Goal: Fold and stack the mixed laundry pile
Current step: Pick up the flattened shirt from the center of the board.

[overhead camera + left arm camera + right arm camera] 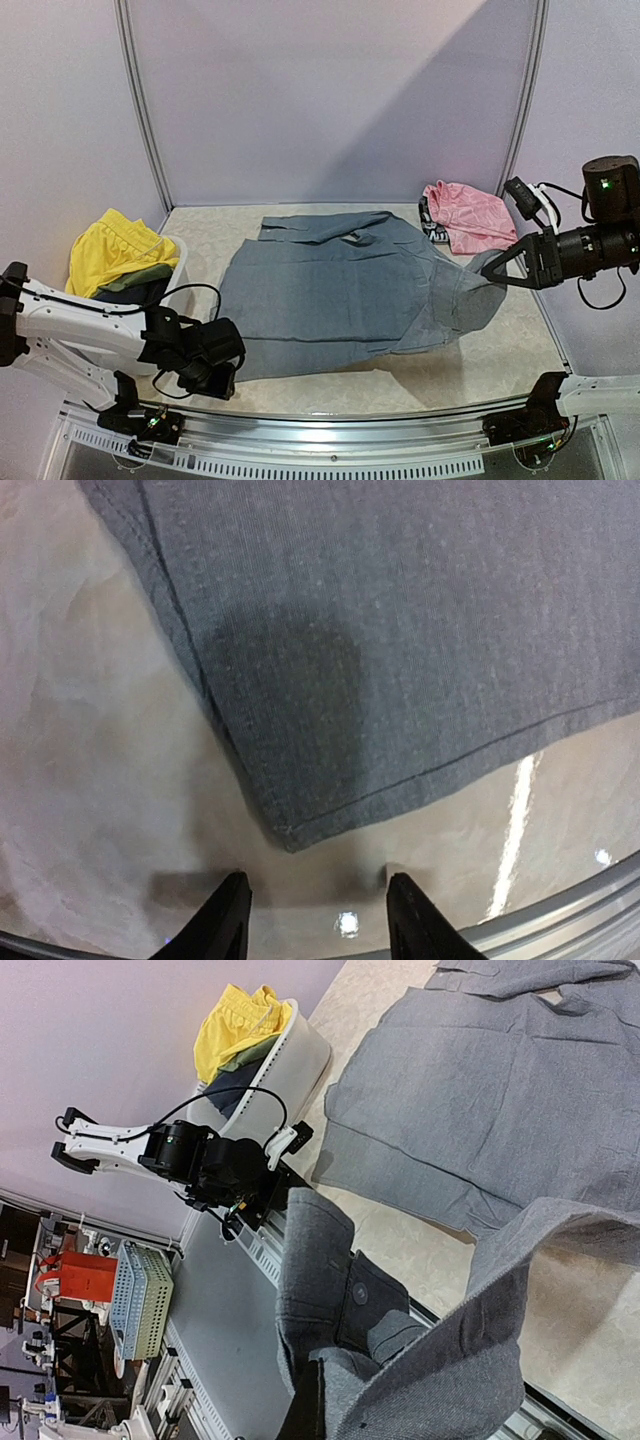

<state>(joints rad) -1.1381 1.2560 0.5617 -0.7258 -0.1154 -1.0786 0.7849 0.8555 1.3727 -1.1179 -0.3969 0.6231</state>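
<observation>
- Your left gripper (318, 920) hangs low over the bare table (90, 780) at the near left. Its two dark fingers (232, 920) stand apart with nothing between them.
- Those fingers stop just short of the near corner of the grey shirt (330, 295) and do not touch the stitched hem.
- The grey shirt lies spread over the middle of the table. Most of it is flat, with the collar end toward the far wall.
- Your right gripper (503, 275) is clamped on the shirt's right-hand end and holds it up off the table, so the cloth rises from the flat body to the jaws.
- In the right wrist view, a buttoned cuff and folds of grey cloth drape over that gripper and hide most of its fingers.
- The pink piece (470, 215) lies crumpled at the far right of the table, just beside the shirt's far right edge. You cannot tell whether the two touch.
- The white tub (180, 272) stands at the far left, near the shirt's left edge.
- The yellow shorts (115, 250) are heaped on top of the tub, above its rim, with an olive-green item (135, 283) and a dark item (145, 294) under them.
</observation>
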